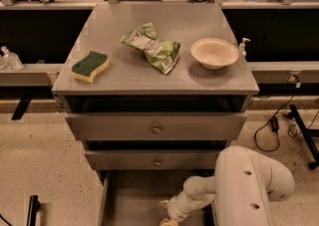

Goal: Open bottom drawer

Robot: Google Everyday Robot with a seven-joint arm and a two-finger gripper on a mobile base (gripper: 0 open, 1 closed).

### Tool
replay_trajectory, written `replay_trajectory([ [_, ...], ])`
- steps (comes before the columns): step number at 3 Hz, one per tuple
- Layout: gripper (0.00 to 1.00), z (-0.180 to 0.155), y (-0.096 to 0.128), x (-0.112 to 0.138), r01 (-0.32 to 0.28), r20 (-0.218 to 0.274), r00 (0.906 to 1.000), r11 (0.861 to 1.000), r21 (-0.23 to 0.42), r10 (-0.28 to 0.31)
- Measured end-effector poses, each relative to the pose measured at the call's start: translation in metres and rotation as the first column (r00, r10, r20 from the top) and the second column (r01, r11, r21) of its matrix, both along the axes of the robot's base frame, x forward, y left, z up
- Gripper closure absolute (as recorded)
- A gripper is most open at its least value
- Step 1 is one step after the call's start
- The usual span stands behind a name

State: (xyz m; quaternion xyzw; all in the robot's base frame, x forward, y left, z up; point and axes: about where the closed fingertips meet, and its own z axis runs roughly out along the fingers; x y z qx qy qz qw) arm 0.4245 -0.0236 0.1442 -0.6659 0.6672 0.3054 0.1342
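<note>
The grey cabinet has three drawers. The bottom drawer [134, 197] is pulled out, and its plain grey box interior shows at the bottom of the camera view; its front and knob are cut off by the lower edge. My white arm [249, 190] reaches down from the right. The gripper [167, 219] sits low over the open drawer's interior, at the frame's bottom edge. The middle drawer [157, 160] and the top drawer [156, 127] show their fronts with small round knobs.
On the cabinet top [114, 73] lie a green and yellow sponge [89, 65], a crumpled green chip bag [154, 47] and a pale bowl [214, 53]. Cables and a black stand leg [301, 130] lie on the floor to the right. A dark post [32, 209] stands bottom left.
</note>
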Motion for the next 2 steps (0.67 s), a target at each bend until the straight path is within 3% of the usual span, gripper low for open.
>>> replay_trajectory([
  [2, 0.19, 0.0, 0.0, 0.0001, 0.0, 0.0, 1.0, 1.0, 0.0, 0.0],
])
